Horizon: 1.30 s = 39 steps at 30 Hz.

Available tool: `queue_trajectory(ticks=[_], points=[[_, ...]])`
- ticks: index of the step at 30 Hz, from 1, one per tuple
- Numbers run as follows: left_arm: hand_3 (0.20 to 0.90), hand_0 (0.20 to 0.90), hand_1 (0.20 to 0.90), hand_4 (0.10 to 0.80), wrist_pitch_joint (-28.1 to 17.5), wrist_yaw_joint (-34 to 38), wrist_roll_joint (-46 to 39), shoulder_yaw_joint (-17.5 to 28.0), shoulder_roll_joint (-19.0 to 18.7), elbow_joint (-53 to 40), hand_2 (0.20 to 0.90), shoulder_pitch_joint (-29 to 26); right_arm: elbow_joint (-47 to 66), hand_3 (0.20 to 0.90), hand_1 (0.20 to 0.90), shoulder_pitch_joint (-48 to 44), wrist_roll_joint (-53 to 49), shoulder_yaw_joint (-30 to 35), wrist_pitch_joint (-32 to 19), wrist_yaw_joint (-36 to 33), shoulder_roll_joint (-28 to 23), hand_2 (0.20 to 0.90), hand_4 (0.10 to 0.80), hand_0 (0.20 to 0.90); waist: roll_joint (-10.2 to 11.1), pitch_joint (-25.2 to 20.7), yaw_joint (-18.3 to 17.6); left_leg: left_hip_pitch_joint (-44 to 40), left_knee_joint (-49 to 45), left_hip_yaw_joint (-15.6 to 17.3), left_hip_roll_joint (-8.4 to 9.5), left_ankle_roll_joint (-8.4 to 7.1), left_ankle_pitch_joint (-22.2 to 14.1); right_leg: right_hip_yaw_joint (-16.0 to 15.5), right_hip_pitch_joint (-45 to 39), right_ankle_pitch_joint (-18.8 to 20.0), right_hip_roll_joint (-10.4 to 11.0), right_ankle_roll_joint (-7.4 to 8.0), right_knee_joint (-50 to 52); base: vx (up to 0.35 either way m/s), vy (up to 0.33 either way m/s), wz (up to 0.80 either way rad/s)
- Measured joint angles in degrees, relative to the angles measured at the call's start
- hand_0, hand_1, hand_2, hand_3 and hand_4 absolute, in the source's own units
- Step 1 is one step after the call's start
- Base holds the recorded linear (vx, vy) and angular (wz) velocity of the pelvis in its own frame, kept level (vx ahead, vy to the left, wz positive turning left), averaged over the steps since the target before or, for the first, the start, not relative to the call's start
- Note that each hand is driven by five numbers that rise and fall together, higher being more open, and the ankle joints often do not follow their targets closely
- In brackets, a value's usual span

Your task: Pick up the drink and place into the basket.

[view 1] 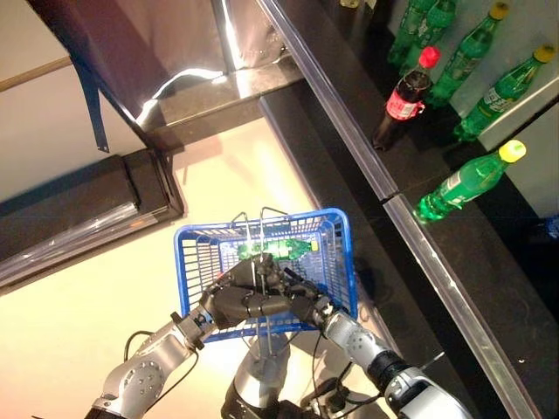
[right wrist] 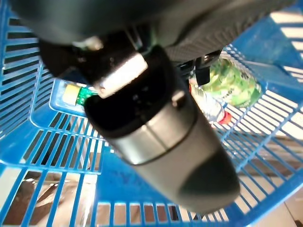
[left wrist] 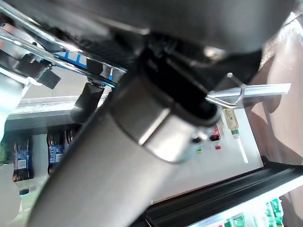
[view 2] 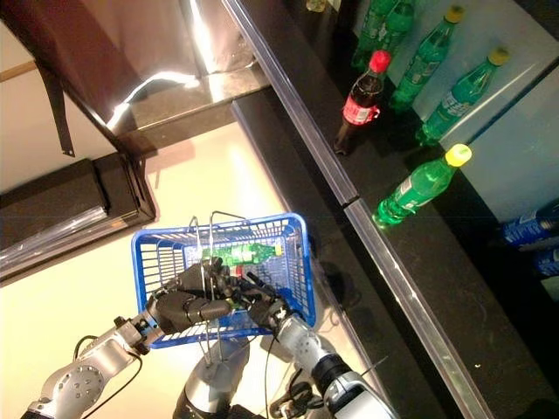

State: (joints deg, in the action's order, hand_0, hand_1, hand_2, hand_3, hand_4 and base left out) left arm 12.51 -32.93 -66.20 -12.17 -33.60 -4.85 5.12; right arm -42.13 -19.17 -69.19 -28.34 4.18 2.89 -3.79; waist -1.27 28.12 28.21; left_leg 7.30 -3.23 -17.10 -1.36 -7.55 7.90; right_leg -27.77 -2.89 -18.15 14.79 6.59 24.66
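The blue basket [view 1: 342, 255] hangs in front of me, raised off the floor. My left hand [view 1: 236, 304] is shut on its thin wire handles [view 1: 259, 262]. A green drink bottle with a yellow cap [view 1: 278, 250] lies on its side in the basket; it also shows in the right wrist view [right wrist: 234, 85] on the basket's slatted floor [right wrist: 57, 156]. My right hand [view 1: 306, 301] is over the near side of the basket, next to the left hand, with fingers relaxed and holding nothing. It is apart from the bottle.
A dark shelf with a metal front edge [view 1: 384, 196] runs diagonally at the right. On it stand green bottles with yellow caps [view 1: 458, 183] and a dark bottle with a red cap [view 1: 403, 100]. A low dark platform [view 1: 79, 209] lies at the left.
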Motion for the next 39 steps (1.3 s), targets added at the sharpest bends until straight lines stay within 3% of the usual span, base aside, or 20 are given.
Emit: queue_trajectory(ticks=[8,14,21,26,30,35,39], points=[[0.2,0.3,0.3,0.1,-0.07,-0.06,0.01,2.01,1.11,0.0,0.3,2.03,24.34,0.9,0.9,10.26,1.78,-1.83,-4.89,1.88,-4.88,0.9,0.8,0.9,2.63,-0.62,-1.3,0.07,0.1,0.8,-0.44,-0.01,-0.16,0.28,-0.02,0.82,-0.56,0.26,-1.16,0.016,-0.014,-0.03],[0.2,0.3,0.3,0.1,-0.41,-0.06,0.87,7.33,2.77,0.27,0.3,6.95,33.81,0.9,0.9,18.09,1.8,3.5,-7.46,9.17,-8.57,0.9,0.8,0.9,5.17,-1.83,-5.07,-0.12,0.1,2.06,-0.87,0.27,-0.4,1.36,-0.29,2.11,-1.2,0.47,-3.01,0.035,-0.01,-0.09],[0.2,0.3,0.3,0.1,-3.91,-0.05,3.85,12.03,6.74,6.11,0.3,9.49,40.96,0.9,0.9,26.51,2.64,8.5,-7.05,20.59,-10.5,0.9,0.8,0.9,5.61,-2.1,-9.37,-1.9,0.14,3.37,-1.28,0.84,-0.79,1.88,-3.0,4.27,-1.92,0.79,-6.17,0.057,0.053,-0.09],[0.2,0.3,0.3,0.1,-8.76,1.3,7.98,14.85,8.01,13.48,0.3,11.47,41.38,0.9,0.9,29.07,3.56,10.32,-4.64,29.84,-10.24,0.9,0.8,0.9,6.27,-3.84,-11.95,-3.4,0.46,5.93,-1.94,1.07,-1.31,3.29,-4.16,4.79,-2.16,0.74,-7.6,0.042,0.043,-0.15],[0.2,0.3,0.3,0.1,-13.66,5.22,8.35,15.48,9.85,23.61,0.3,13.24,38.75,0.9,0.9,32.95,4.08,12.05,-1.47,35.52,-9.9,0.9,0.8,0.9,6.64,-9.05,-14.32,-4.93,3.24,9.43,-3.11,1.48,-0.81,5.14,-4.29,6.3,-2.77,1.05,-10.79,-0.018,0.003,-0.24],[0.2,0.3,0.3,0.1,-18.35,11.68,8.03,16.6,12.8,34.71,0.3,15.12,31.24,0.9,0.9,37.08,6.56,14.59,0.97,40.39,-10.26,0.9,0.8,0.9,7.06,-14.93,-17.93,-6.61,5.95,11.93,-4.02,1.54,-0.45,7.01,-5.9,8.86,-4.14,1.42,-16.17,-0.074,-0.047,-0.25],[0.2,0.3,0.3,0.1,-19.54,17.08,7.64,17.92,14.64,42.53,0.3,14.58,23.24,0.9,0.9,38.54,9.59,15.92,1.54,41.53,-10.46,0.9,0.8,0.9,7.47,-17.97,-19.58,-8.3,8.06,14.18,-4.86,1.66,-0.37,9.31,-6.08,10.0,-5.12,1.23,-18.94,-0.068,-0.051,-0.27]])
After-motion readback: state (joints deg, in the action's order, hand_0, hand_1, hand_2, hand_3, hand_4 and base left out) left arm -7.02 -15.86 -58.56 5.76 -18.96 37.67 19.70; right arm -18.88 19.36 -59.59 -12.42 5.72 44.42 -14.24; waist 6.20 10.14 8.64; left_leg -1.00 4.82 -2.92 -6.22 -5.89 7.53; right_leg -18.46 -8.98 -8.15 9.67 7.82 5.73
